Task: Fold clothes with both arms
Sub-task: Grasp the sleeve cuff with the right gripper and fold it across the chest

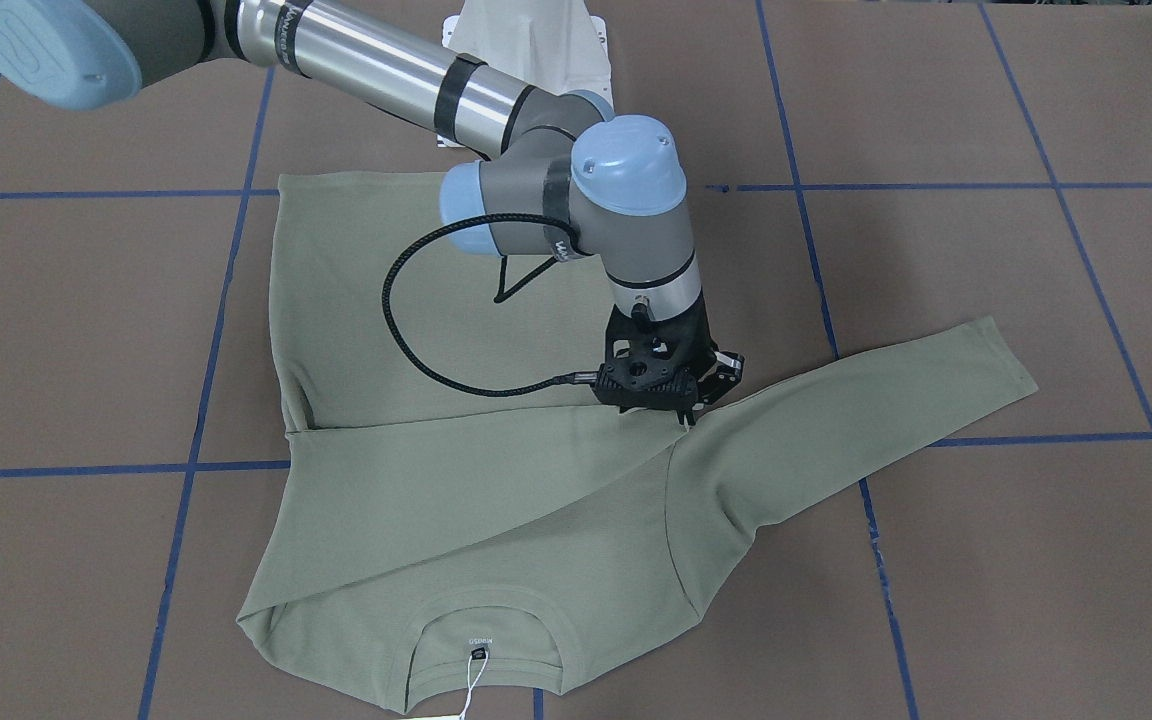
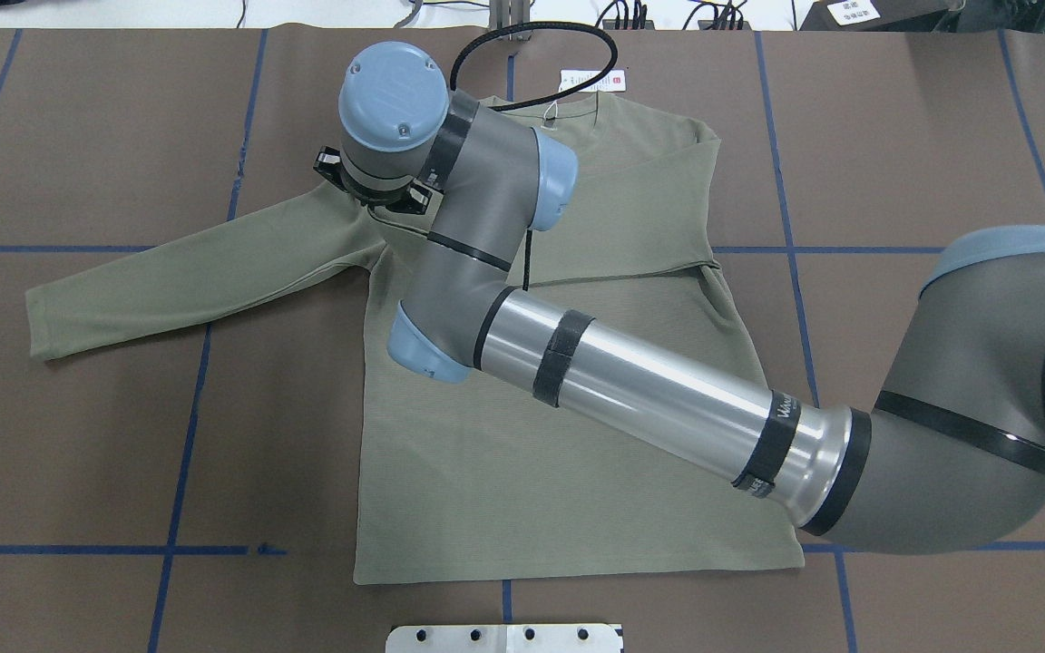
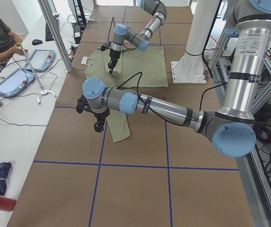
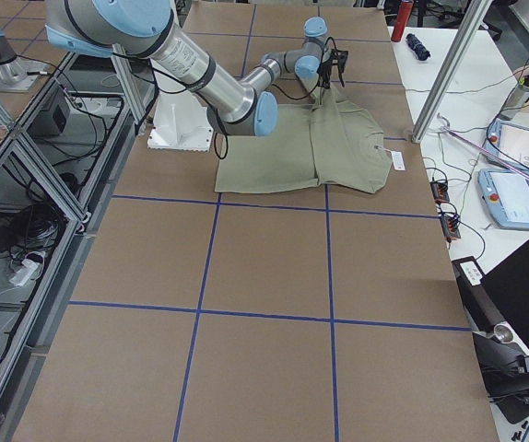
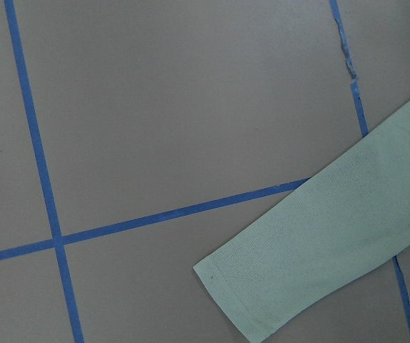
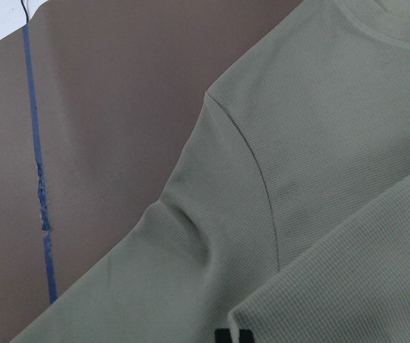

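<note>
The sage-green shirt lies flat on the brown table, neck and white hang tag away from the robot. One sleeve is folded across the chest. The other sleeve stretches out flat to my left side. My right arm reaches across the shirt. Its gripper is held above the table by the far shoulder seam, shut on the end of the folded sleeve; two black fingertips show at the cloth edge. My left gripper hangs above the table beside the outstretched sleeve's cuff; it is wide open.
Blue tape lines divide the table into squares. The white pedestal base stands at the near edge. In the left side view a person sits by tablets on a side bench, behind a metal post.
</note>
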You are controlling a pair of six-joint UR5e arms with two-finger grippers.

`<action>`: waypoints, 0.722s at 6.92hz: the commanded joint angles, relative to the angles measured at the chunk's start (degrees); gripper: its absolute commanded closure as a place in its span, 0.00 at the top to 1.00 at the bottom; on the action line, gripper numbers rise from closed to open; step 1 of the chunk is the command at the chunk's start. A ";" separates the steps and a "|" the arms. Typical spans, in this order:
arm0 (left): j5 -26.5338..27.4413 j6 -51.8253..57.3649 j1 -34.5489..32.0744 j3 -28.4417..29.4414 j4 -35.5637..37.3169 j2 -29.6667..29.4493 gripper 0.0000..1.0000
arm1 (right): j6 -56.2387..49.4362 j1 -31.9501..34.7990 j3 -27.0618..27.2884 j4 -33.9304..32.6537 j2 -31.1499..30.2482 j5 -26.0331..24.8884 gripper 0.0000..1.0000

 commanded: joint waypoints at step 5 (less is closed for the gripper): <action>4.05 -22.89 11.99 25.73 -33.77 -3.76 1.00 | -0.43 3.32 9.21 -4.50 -5.03 6.70 1.00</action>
